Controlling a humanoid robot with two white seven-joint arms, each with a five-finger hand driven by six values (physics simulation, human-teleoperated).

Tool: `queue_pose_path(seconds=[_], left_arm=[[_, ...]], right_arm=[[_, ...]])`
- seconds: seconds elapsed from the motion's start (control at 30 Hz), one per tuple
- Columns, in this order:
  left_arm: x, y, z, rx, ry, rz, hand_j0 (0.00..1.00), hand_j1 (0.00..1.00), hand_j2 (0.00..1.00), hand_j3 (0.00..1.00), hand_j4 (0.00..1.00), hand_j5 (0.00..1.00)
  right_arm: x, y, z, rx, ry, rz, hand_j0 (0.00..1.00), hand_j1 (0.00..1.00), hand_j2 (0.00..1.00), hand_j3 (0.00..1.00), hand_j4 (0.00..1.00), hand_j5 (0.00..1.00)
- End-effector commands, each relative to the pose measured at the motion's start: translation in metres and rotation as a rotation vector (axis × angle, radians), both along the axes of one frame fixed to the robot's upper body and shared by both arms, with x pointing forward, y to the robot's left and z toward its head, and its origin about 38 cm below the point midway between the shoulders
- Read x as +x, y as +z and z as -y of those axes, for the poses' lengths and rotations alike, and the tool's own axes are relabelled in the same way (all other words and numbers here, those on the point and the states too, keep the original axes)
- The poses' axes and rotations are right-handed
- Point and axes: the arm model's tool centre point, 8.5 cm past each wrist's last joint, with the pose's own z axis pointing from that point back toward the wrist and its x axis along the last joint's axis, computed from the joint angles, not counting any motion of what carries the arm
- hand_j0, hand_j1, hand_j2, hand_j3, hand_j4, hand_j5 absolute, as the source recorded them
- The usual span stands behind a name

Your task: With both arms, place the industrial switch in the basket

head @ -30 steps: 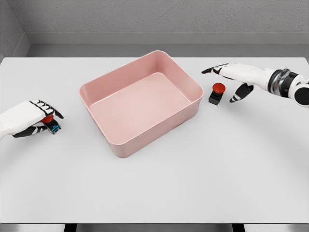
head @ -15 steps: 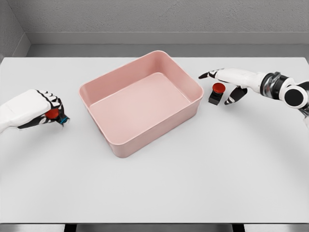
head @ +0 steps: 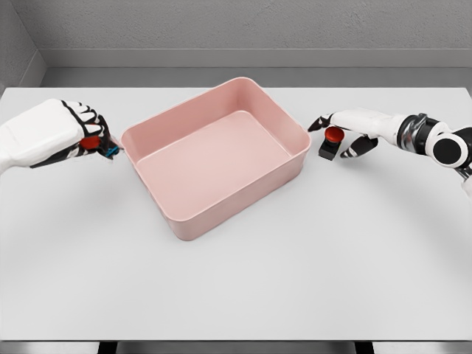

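Observation:
Two industrial switches with red buttons are in view. My left hand point(head: 92, 136) is shut on the one with the blue base point(head: 103, 146), held above the table just left of the pink basket point(head: 147, 133). The other switch point(head: 330, 143), on a black base, stands on the table right of the basket. My right hand point(head: 335, 135) is open and cupped around it. The fingers reach behind the button to its left side and the thumb is at its right side.
The basket holds nothing and sits turned at an angle in the table's middle. A grey wall runs along the table's far edge.
My left hand has risen from the table with its switch and moved up and right toward the basket's left corner. My right hand has come closer around the black-based switch, which has not moved.

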Motion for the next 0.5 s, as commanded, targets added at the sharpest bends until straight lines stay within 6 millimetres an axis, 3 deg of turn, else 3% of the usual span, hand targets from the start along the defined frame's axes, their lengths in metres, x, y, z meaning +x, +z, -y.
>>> queue_pose_path(seconds=[0.0, 0.2, 0.47], left_arm=[[-0.001, 0.002, 0.001, -0.015, -0.005, -0.001, 0.29, 0.29, 0.29, 0.29, 0.29, 0.29], [0.001, 0.018, 0.014, -0.022, -0.039, 0.045, 0.29, 0.29, 0.29, 0.29, 0.29, 0.29], [0.004, 0.017, 0.021, -0.045, -0.049, 0.055, 0.29, 0.29, 0.29, 0.29, 0.29, 0.29]], right_arm=[[0.000, 0.000, 0.000, 0.003, 0.000, 0.001, 0.70, 0.70, 0.70, 0.70, 0.70, 0.70], [0.000, 0.000, 0.000, -0.010, 0.004, 0.005, 0.61, 0.61, 0.61, 0.61, 0.61, 0.61], [0.000, 0.001, 0.002, -0.010, 0.003, 0.006, 0.52, 0.52, 0.52, 0.52, 0.52, 0.52]])
